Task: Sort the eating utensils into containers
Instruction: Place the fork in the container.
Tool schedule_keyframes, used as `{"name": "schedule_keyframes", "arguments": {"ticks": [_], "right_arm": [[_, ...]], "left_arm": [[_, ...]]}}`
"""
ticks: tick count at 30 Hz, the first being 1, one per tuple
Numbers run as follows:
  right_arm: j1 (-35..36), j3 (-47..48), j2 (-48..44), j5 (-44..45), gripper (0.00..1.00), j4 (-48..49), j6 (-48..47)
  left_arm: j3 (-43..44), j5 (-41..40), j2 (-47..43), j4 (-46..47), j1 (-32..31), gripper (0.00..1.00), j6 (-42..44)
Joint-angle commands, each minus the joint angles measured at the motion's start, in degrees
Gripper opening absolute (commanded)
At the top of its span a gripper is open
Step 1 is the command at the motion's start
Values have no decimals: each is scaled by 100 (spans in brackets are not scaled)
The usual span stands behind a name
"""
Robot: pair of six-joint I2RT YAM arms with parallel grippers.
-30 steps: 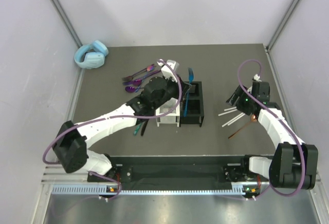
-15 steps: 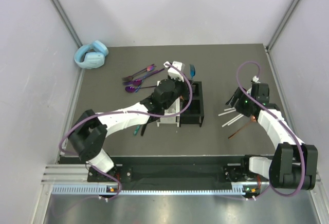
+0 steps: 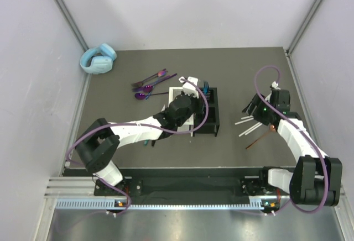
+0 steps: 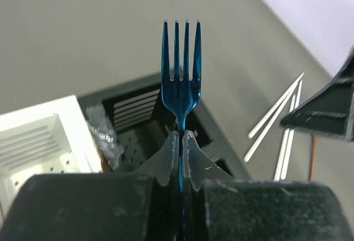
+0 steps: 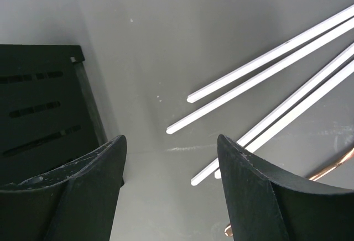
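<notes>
My left gripper (image 4: 181,136) is shut on the handle of a blue metallic fork (image 4: 181,80), tines pointing away, above the black caddy (image 4: 218,141). The white caddy (image 4: 38,136) stands right beside it. From above, the left gripper (image 3: 198,88) and fork (image 3: 206,89) hover over the back of the black caddy (image 3: 212,120), next to the white caddy (image 3: 176,92). My right gripper (image 5: 171,141) is open just above the table, beside several white sticks (image 5: 265,58). A brown stick (image 3: 260,138) lies nearby. Purple-blue spoons (image 3: 149,84) lie behind the caddies.
Light-blue headphones (image 3: 98,58) sit in the far left corner. A green-handled knife (image 3: 147,139) lies by the left arm, partly hidden under it. Crinkled clear plastic (image 4: 102,136) shows between the two caddies. Pale walls close in the mat on three sides.
My left arm has drawn slightly nearer with the fork, still above the black caddy. The right arm has barely shifted.
</notes>
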Motion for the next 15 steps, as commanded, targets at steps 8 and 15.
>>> {"name": "schedule_keyframes", "arguments": {"ticks": [8,15], "right_arm": [[-18,-58,-515,-199,67,321,-116],[-18,-49,-506,-216,67,338,-108]], "left_arm": [[-71,-72,-258,116,-156,26,12],[-221,-195,-433,63,-157,32,-5]]}}
